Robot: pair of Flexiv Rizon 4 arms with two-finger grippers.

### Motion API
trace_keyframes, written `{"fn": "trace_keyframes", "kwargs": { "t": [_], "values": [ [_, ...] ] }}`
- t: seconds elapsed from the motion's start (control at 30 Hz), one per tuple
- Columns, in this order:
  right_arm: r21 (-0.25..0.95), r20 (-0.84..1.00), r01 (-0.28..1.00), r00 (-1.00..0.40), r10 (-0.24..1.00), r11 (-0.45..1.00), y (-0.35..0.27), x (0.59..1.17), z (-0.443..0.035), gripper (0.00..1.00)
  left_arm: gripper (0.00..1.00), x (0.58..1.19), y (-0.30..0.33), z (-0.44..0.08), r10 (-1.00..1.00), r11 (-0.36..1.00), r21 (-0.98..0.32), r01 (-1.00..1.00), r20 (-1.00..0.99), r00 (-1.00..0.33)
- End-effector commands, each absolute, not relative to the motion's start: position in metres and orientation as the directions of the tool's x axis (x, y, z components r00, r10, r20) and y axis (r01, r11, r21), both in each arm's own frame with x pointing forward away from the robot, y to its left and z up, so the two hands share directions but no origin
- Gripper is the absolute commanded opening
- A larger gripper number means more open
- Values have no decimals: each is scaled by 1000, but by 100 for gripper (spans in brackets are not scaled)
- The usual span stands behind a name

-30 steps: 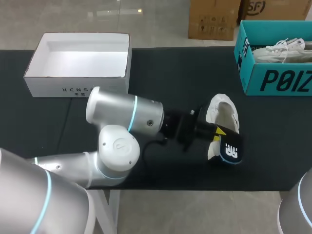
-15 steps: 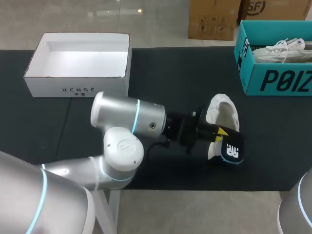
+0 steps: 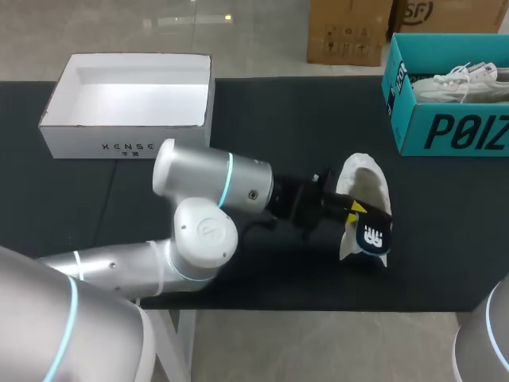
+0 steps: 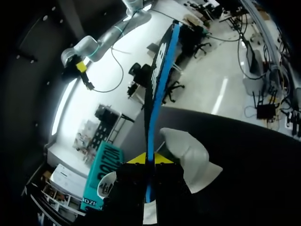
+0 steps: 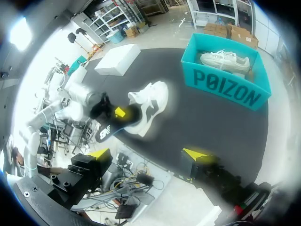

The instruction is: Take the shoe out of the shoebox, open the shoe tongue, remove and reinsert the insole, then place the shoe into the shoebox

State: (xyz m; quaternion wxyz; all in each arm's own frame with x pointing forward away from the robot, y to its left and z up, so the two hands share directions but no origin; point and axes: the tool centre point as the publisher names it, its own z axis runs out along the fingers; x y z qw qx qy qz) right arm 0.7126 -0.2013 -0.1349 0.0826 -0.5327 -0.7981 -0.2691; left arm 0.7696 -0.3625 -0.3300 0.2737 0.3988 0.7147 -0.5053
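Insole (image 3: pixel 374 237), black with blue edge, pinched by left pincer (image 3: pixel 356 213) by white shoe (image 3: pixel 364 179); right pincer (image 5: pixel 147 153) spread.

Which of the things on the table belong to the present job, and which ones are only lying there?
In the job: white shoe; black insole, pinched in the left tool; empty white shoebox, probably the one meant.

Just lying about: teal box with pale shoes inside, though I cannot rule it out as the shoebox.
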Motion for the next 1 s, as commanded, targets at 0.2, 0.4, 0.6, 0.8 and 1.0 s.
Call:
{"fn": "trace_keyframes", "kwargs": {
  "t": [0.2, 0.4, 0.6, 0.8, 1.0],
  "values": [
    [338, 419, 895, -419, 806, 289, -202, 714, -135, 100, 0, 785, -353, -331, 434, 256, -424, 869, -753, -495],
    [338, 419, 895, -419, 806, 289, -202, 714, -135, 100, 0, 796, -348, -329, 464, 301, -383, 873, -741, -485],
    [338, 419, 895, -419, 806, 289, -202, 714, -135, 100, 0, 790, -358, -329, 460, 256, -408, 876, -746, -482],
    [338, 419, 895, -419, 806, 289, -202, 714, -135, 100, 78, 778, -366, -326, 444, 202, -446, 872, -752, -488],
    [338, 419, 895, -419, 806, 289, -202, 714, -135, 100, 100, 769, -363, -323, 438, 191, -460, 867, -750, -495]
  ]
}}
